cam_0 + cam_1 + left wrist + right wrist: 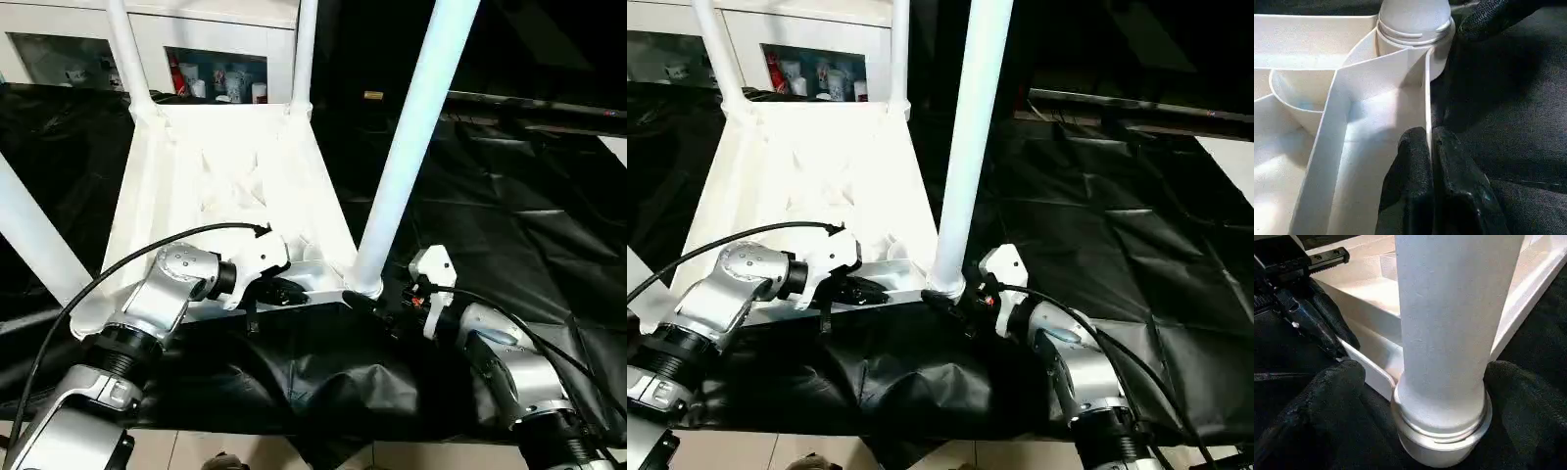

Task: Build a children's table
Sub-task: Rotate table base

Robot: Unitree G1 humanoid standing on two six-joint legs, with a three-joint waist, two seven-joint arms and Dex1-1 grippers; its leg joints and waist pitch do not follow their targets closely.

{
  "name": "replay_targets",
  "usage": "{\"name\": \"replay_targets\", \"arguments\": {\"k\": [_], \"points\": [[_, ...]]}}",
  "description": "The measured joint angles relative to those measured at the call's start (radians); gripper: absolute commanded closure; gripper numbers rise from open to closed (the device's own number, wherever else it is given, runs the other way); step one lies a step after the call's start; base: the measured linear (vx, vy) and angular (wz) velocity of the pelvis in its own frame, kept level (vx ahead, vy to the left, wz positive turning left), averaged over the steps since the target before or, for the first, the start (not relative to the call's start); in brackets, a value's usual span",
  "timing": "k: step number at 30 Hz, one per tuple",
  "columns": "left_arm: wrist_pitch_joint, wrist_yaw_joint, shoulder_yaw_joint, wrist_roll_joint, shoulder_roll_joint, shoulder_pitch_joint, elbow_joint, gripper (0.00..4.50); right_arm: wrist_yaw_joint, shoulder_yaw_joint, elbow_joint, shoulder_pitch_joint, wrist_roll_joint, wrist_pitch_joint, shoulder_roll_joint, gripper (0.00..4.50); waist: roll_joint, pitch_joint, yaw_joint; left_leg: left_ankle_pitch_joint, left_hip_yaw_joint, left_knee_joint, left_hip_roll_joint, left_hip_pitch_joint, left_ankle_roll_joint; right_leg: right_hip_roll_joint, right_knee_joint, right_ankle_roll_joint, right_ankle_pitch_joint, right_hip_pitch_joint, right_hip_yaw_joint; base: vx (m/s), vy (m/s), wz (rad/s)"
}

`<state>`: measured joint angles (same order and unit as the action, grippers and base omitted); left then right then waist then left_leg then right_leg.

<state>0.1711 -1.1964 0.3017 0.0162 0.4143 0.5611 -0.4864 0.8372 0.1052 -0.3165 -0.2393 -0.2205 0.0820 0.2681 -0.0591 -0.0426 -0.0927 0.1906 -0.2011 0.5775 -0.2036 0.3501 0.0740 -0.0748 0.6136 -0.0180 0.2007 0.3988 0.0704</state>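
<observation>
The left tool [284, 290] is pinching the thin near rim wall of the upturned tabletop [230, 186], its fingers [1418, 166] closed narrow on either side of that wall, while the right tool [965, 311] is standing wide with its pads flanking the base of the nearest leg [411, 137] at the near right corner socket [1442, 440], one pad on each side, contact unclear. The tabletop is lying ribs-up on the black-covered counter [509, 225] toward its near edge, with four legs in view standing from it. That near leg's long axis is rising straight up just beyond the right tool, so I judge the right arm, the nearer one, is placed to seat or release it.
</observation>
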Motion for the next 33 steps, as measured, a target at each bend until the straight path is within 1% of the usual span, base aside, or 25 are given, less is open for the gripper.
{"name": "replay_targets", "arguments": {"k": [33], "points": [[0.000,0.000,0.000,0.000,0.000,0.000,0.000,4.46,0.000,0.000,0.000,0.000,0.000,0.000,0.000,0.00,0.000,0.000,0.000,0.000,0.000,0.001,0.000,0.000,0.000,0.000,0.001,0.000,0.000,0.000,0.000,0.000,0.000,0.00]]}}
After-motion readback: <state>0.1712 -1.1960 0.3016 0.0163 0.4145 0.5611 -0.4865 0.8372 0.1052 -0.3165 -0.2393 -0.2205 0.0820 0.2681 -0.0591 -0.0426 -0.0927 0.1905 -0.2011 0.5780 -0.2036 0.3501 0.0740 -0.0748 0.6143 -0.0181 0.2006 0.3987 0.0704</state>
